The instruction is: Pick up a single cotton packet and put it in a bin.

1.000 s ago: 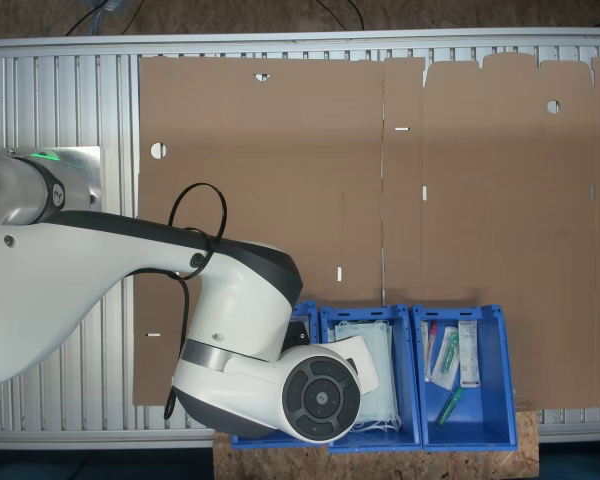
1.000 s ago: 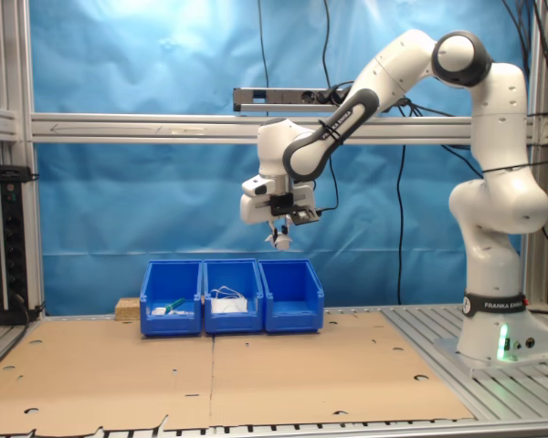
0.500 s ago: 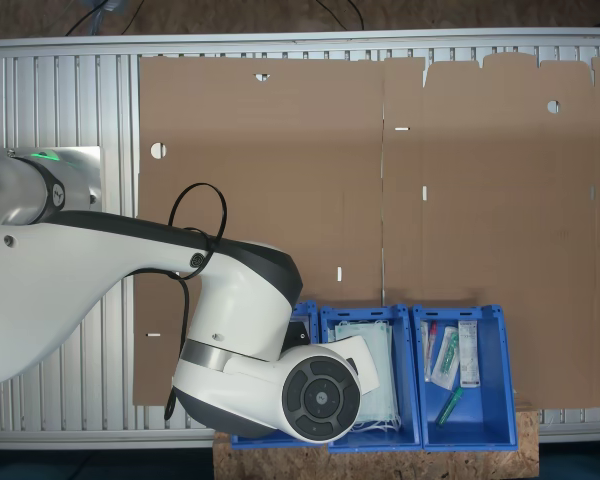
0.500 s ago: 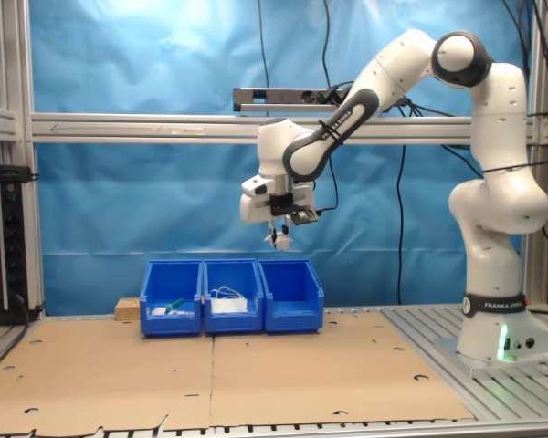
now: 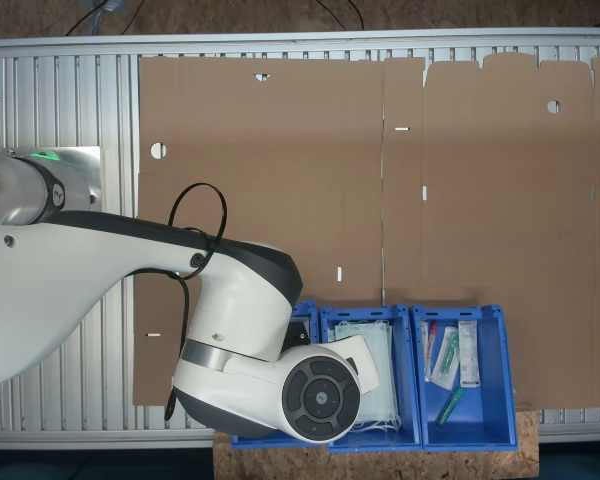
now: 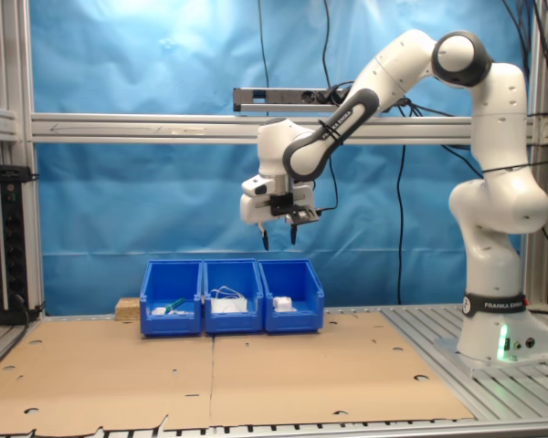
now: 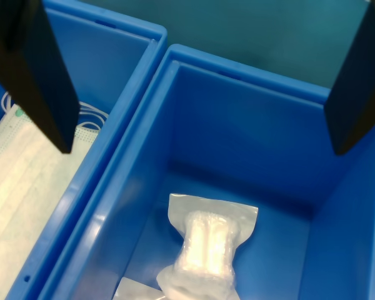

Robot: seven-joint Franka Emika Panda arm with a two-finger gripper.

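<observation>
In the second exterior view my gripper (image 6: 279, 243) hangs open and holds nothing, well above the blue bin (image 6: 294, 316) nearest the robot base. A white cotton packet (image 6: 283, 303) lies inside that bin. The wrist view looks straight down between my two dark fingers (image 7: 40, 81): the clear-wrapped cotton packet (image 7: 209, 250) rests on the floor of the bin (image 7: 237, 125), with the corner of another packet (image 7: 134, 290) beside it. In the first exterior view the arm (image 5: 280, 380) covers this bin and the gripper.
Three blue bins stand in a row at the table's back edge. The middle bin (image 5: 372, 318) holds face masks (image 7: 25, 187), and the far bin (image 5: 465, 318) holds small packaged items. Brown cardboard (image 5: 380, 180) covers the table in front of them.
The gripper held a small white packet between its fingers a second ago. The fingers have since opened and the packet now lies in the bin below. The arm has not shifted.
</observation>
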